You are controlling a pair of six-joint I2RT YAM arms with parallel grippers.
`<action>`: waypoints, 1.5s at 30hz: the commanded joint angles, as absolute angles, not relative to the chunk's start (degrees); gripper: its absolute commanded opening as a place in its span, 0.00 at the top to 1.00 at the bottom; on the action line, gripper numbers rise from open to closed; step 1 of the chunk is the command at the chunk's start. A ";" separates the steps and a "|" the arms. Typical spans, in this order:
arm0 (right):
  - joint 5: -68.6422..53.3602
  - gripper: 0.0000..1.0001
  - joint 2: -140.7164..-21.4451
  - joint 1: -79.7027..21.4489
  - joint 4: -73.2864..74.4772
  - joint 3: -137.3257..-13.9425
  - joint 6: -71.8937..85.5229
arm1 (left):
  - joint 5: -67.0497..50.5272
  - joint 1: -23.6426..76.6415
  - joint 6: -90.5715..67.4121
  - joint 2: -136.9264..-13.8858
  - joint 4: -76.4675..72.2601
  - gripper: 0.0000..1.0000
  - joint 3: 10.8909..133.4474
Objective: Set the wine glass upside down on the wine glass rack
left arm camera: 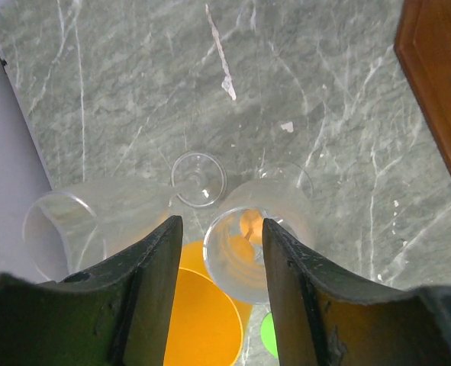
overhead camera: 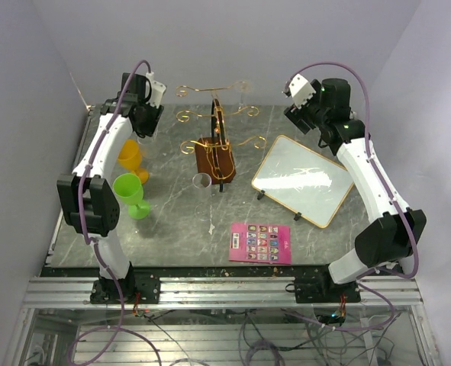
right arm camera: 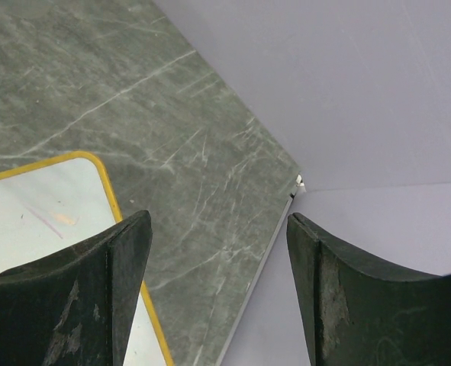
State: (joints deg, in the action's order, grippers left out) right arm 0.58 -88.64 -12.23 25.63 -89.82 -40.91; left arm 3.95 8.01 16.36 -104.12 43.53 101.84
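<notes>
The left gripper (left arm camera: 217,229), fingers apart, hangs over a clear wine glass (left arm camera: 236,258) near the far-left corner of the table (left arm camera: 324,91). The right gripper (right arm camera: 219,223) is likewise spread, by the far-right corner.

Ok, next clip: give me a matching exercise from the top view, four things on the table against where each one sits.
Things:
1. green goblet
2. whiteboard
3. pink card
4. wine glass rack

Places:
A. centre, toward the far edge
B. left side, just in front of an orange goblet
C. lying flat near the front edge
D. right side, gold-framed

Pairs: 1-B, 2-D, 3-C, 4-A
</notes>
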 commanded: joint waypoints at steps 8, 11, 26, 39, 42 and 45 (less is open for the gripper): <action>0.22 0.28 -87.21 -12.38 26.74 -89.11 -39.90 | 6.85 7.56 19.00 -105.91 47.55 0.48 103.91; 0.16 0.28 -87.11 -12.37 26.87 -88.80 -39.98 | 6.75 7.57 19.39 -106.83 48.07 0.51 104.72; 0.29 0.27 -87.30 -12.36 27.59 -88.55 -40.87 | 6.28 7.56 20.29 -110.71 49.29 0.66 107.67; 0.47 0.26 -87.52 -12.39 27.41 -88.98 -39.36 | 1.79 7.60 21.07 -109.62 48.03 0.93 107.93; 0.65 0.26 -87.62 -12.39 27.41 -89.31 -38.75 | 1.27 7.56 21.50 -108.89 48.87 0.93 108.82; 0.51 0.25 -87.63 -12.29 27.35 -89.38 -38.19 | 0.72 7.56 21.40 -107.88 50.56 0.93 110.94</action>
State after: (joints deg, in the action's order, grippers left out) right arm 0.51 -88.53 -12.23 27.57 -88.64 -39.79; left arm 2.83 7.94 20.62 -110.65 49.47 107.22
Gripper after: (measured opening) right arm 0.742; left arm 0.105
